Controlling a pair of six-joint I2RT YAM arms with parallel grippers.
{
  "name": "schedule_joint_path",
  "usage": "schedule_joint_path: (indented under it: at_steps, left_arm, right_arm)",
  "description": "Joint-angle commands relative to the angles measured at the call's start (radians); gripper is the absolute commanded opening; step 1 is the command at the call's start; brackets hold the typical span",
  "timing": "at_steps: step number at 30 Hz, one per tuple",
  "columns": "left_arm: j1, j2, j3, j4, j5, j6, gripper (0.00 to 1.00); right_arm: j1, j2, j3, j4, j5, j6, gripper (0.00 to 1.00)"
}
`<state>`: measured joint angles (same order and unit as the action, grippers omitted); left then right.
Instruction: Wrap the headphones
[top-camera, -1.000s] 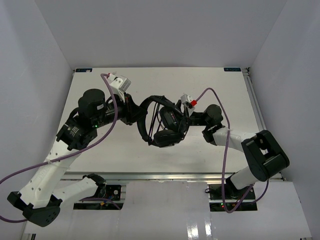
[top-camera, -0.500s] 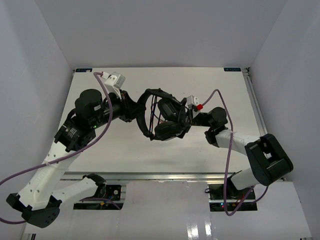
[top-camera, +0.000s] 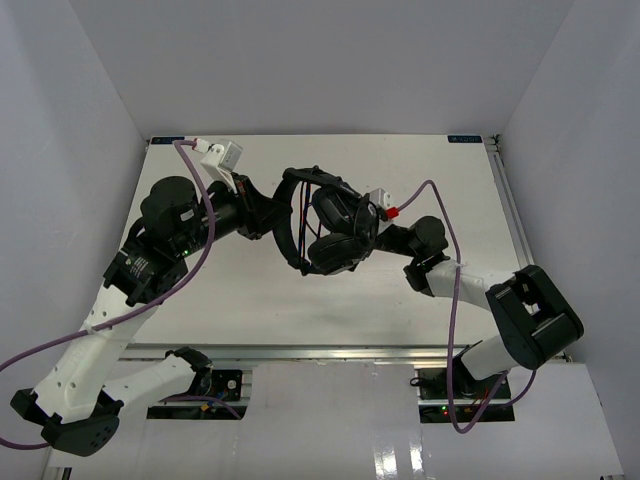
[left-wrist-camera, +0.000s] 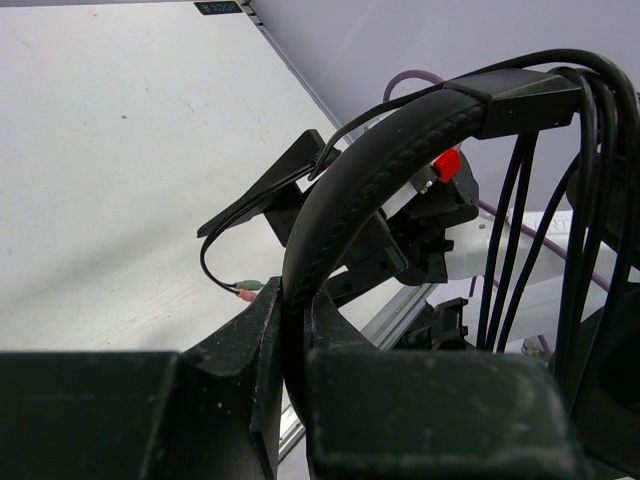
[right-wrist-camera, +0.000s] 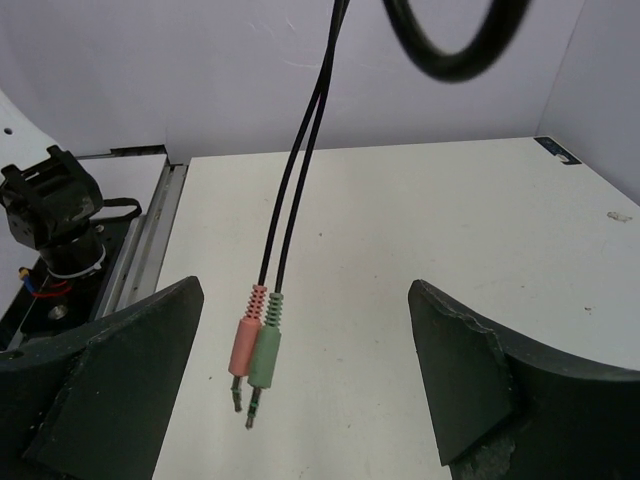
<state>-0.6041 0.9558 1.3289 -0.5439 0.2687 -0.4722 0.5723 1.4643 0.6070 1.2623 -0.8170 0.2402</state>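
Headphones clamped in left gripper

A white table is sitting inside pale grey walls that are rising behind it and on both its sides. A metal rail is running along the table's near edge. Soft, even light is falling across the table.

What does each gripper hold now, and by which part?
The left gripper clamps the headphones by the headband. The right gripper holds nothing; the plugs hang between its open jaws.
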Motion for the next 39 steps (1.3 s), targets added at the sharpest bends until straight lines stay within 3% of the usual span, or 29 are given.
schedule_joint_path:
  at_steps: [1, 5, 12, 19, 22, 24, 25, 30, 34, 39]
  left_arm:
    - [-0.003, -0.032, 0.020, 0.072, 0.014, -0.049, 0.00]
    - [-0.003, -0.037, 0.004, 0.079, 0.018, -0.060, 0.00]
    - [-0.003, -0.054, -0.010, 0.085, 0.021, -0.076, 0.00]
    - [-0.003, -0.063, -0.030, 0.104, 0.031, -0.095, 0.00]
    - [-0.003, -0.065, -0.042, 0.117, 0.037, -0.103, 0.00]
    - [-0.003, -0.069, -0.056, 0.129, 0.038, -0.112, 0.00]
    - [-0.003, -0.071, -0.060, 0.132, 0.034, -0.113, 0.00]
    - [-0.003, -0.091, -0.071, 0.134, -0.031, -0.118, 0.00]
    - [-0.003, -0.136, -0.124, 0.183, -0.163, -0.149, 0.00]
    - [-0.003, -0.153, -0.183, 0.275, -0.246, -0.202, 0.00]
  right_arm:
    - [0.022, -0.016, 0.046, 0.008, 0.090, -0.029, 0.88]
    - [0.035, -0.005, 0.072, -0.070, 0.130, -0.025, 0.79]
    - [0.054, 0.034, 0.150, -0.175, 0.082, -0.035, 0.51]
    - [0.090, 0.039, 0.172, -0.227, 0.076, -0.070, 0.50]
    - [0.090, 0.033, 0.170, -0.230, 0.076, -0.071, 0.38]
    - [0.090, 0.026, 0.168, -0.231, 0.075, -0.071, 0.16]
    - [0.090, 0.022, 0.166, -0.232, 0.072, -0.071, 0.12]
    - [0.090, -0.026, 0.136, -0.267, 0.053, -0.110, 0.08]
    - [0.090, -0.126, 0.084, -0.377, 0.020, -0.220, 0.08]
    - [0.091, -0.218, 0.076, -0.723, -0.040, -0.422, 0.08]
